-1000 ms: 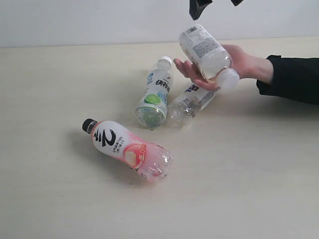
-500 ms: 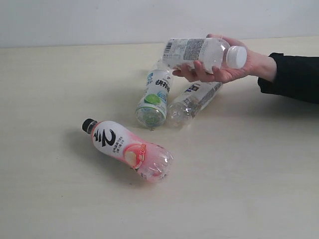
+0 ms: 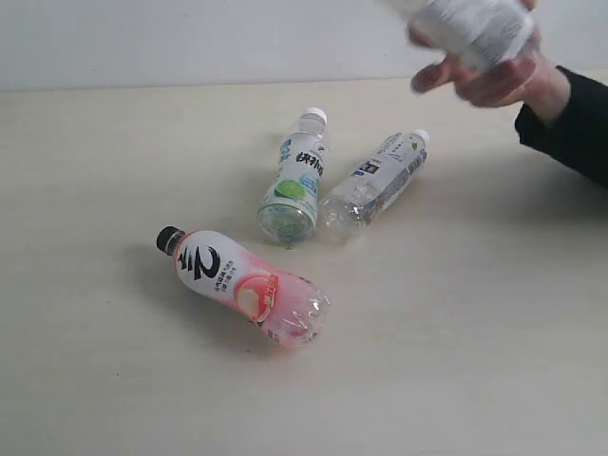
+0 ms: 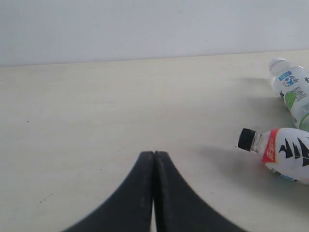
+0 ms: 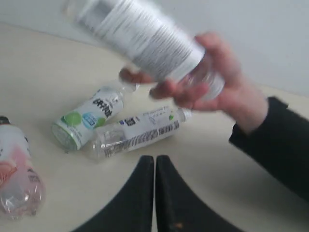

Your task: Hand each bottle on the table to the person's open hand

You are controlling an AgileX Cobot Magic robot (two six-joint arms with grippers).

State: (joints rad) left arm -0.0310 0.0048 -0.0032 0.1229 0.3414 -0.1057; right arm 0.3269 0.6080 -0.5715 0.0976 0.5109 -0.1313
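One white-labelled bottle (image 3: 470, 28) is sitting in the person's hand (image 3: 494, 81), fingers curling under it. It is being lifted high at the far right edge of the desk (image 3: 475, 332). It shows as a blur, so it is probably being carried away as a finished hand-over.

The other three bottles are lying on their sides on the desk, waiting their turn. The green-and-white bottle (image 3: 295, 185) and the second white-labelled bottle (image 3: 375, 185) are resting with their bases close together and their caps pointing away toward the back. Whether they are touching I cannot tell. The pink-labelled bottle (image 3: 242, 285) is lying apart from them, nearer the front, with its black cap pointing left.

The left pincer (image 4: 153, 159) is hanging over bare desk with its two fingers pressed together, gripping nothing; the pink-labelled bottle is lying off to one side of it. The right pincer (image 5: 155, 162) is likewise closed and empty, looking down on the pair of bottles and the hand. Neither pincer is showing in the exterior view.

Half a second ago the hand was holding this bottle low, just over the second white-labelled bottle and hiding its cap. Now the hand is raised and drawn back, so that cap is showing. The three bottles on the desk are lying where they were.
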